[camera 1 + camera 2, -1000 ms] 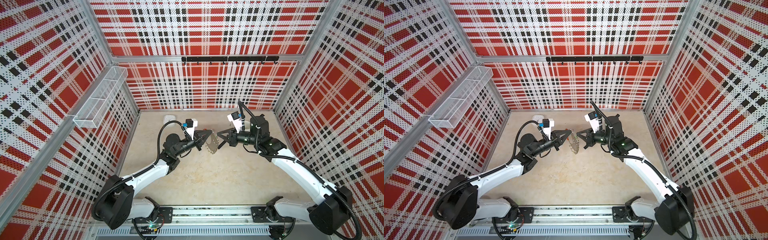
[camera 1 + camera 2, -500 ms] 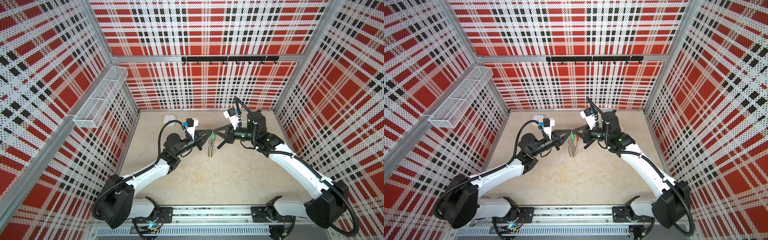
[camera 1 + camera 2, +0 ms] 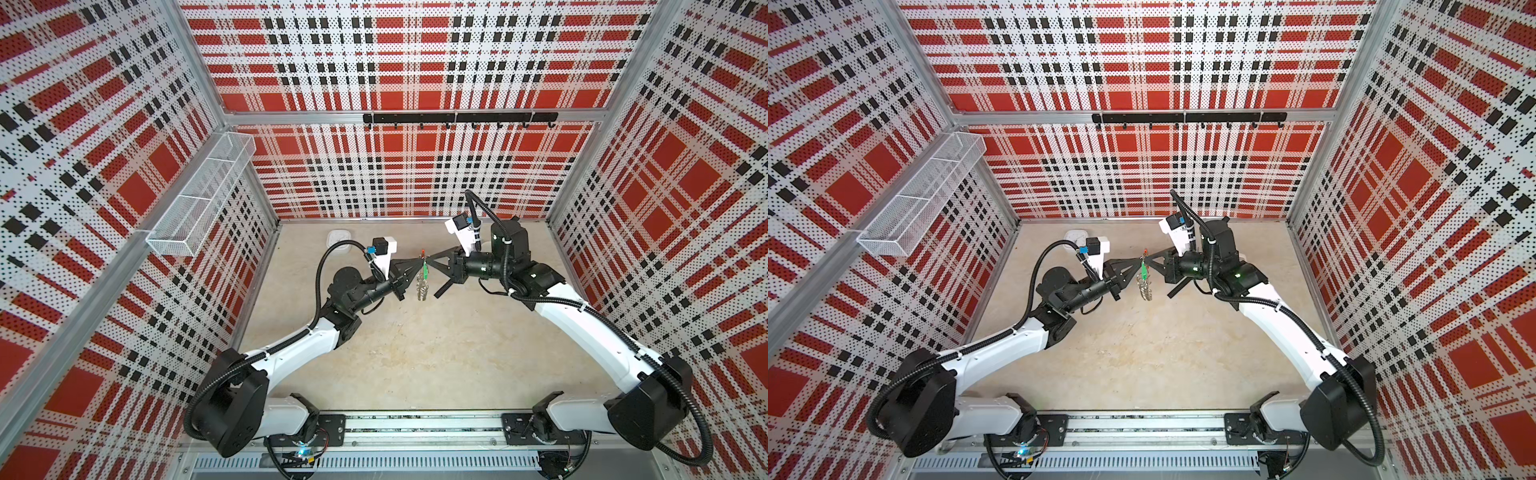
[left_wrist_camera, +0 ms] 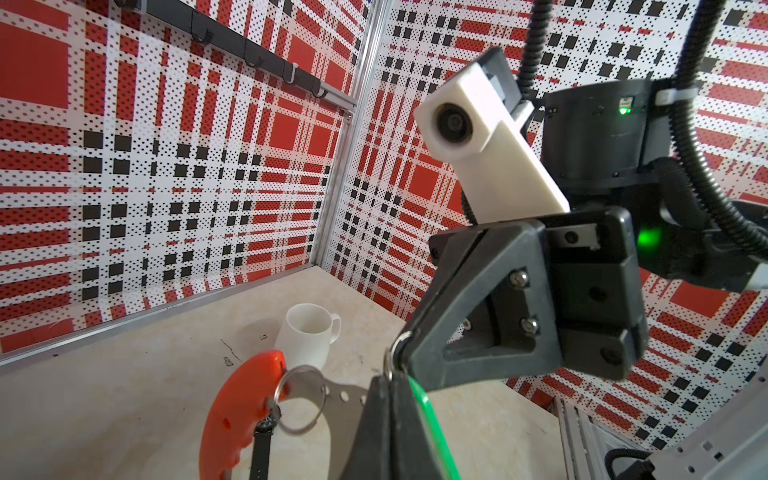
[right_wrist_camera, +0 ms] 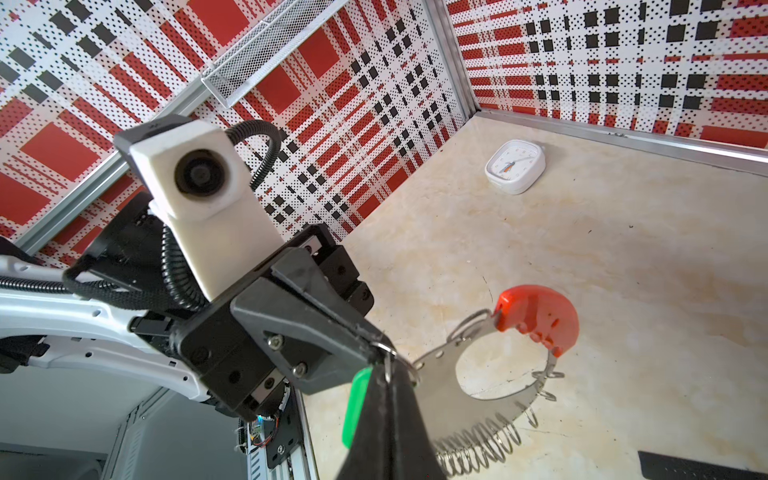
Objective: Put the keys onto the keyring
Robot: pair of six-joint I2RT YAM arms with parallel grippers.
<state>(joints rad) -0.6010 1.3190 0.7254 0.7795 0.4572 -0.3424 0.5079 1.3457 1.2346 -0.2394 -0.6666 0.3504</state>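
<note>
Both grippers meet tip to tip above the middle of the table. My left gripper is shut on the rim of the keyring. The keyring is a flat grey ring with a red section and wire loops, and it hangs edge-on in both top views. My right gripper is shut on the small ring of the keys. Their green tag dangles beside the grey plate. The key's metal blade is hidden.
A white clock lies at the back left of the table. A white mug stands near the back corner, and a black wristwatch lies below the keyring. A wire basket and a hook rail are on the walls.
The right gripper has moved left until its tip meets the left gripper's. The keyring has turned from nearly face-on to edge-on, and the green tag now shows.
</note>
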